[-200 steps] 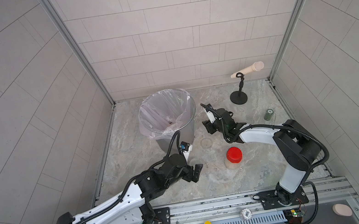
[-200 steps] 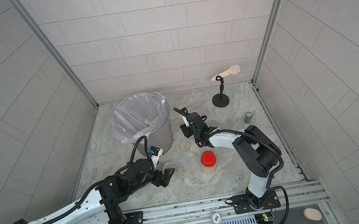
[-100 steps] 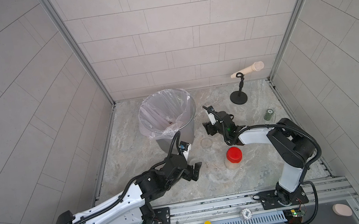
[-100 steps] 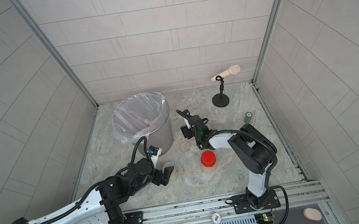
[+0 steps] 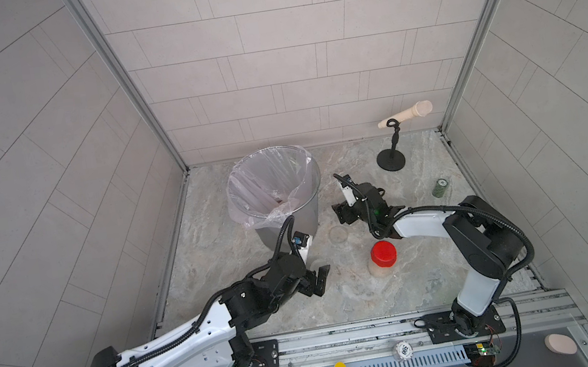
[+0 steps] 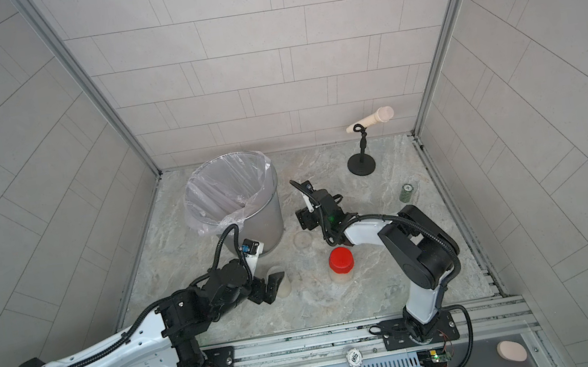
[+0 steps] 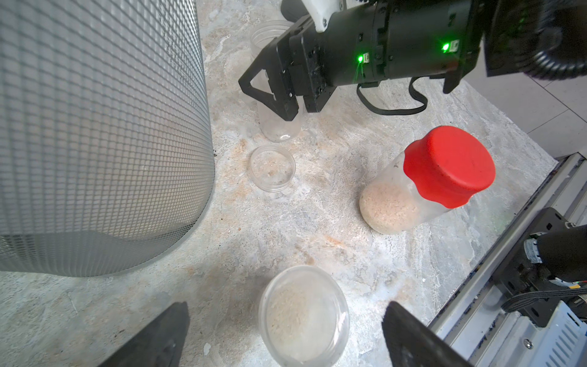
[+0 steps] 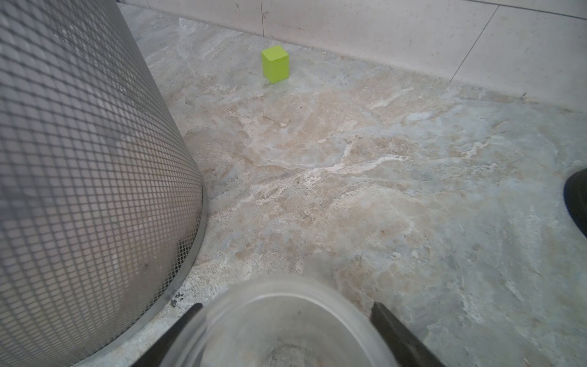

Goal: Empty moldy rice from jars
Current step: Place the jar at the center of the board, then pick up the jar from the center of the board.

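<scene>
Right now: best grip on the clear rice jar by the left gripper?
Its round side wall, midway up, approached from the left arm's side. The clear rice jar stands upright, centred between the fingers of the open left gripper.

Pale grey tiled walls (image 5: 268, 77) close me in on three sides, joined by aluminium corner posts (image 5: 123, 79). My desk (image 5: 419, 292) is marbled beige-grey stone, evenly lit, with a metal rail (image 5: 346, 331) along its near edge.
</scene>
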Motion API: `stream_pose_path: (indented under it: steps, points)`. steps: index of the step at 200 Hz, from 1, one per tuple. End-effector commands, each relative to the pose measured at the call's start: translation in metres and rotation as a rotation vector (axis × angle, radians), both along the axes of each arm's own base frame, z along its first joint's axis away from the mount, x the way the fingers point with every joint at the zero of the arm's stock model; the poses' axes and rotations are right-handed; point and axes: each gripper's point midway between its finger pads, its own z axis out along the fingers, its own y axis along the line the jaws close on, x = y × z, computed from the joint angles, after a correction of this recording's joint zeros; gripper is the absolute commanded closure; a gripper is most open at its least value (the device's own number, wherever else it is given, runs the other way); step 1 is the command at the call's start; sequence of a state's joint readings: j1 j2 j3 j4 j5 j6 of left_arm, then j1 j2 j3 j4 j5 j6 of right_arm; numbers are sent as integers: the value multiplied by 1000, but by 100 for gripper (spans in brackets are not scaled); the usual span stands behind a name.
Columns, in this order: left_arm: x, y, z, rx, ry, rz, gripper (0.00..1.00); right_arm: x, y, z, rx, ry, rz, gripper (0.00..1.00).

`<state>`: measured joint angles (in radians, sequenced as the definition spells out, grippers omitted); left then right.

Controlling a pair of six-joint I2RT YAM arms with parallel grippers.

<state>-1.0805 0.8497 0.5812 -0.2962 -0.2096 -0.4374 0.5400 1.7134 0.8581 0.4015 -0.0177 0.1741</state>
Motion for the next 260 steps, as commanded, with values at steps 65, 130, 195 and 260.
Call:
stream_pose_path:
  steps: [65, 130, 195, 260]
  points:
    - [5, 8, 20, -53, -39, 60, 0, -23, -19, 48, 35, -58, -12, 5]
    - [1, 32, 18, -115, -16, 153, 0, -79, -7, 90, 84, -32, 138, 6]
    - [-13, 53, -6, -240, 36, 204, 0, -178, 30, 102, 75, -19, 315, 8]
    - [-16, 86, -22, -308, 29, 313, 0, -228, 57, 93, 17, 28, 453, 7]
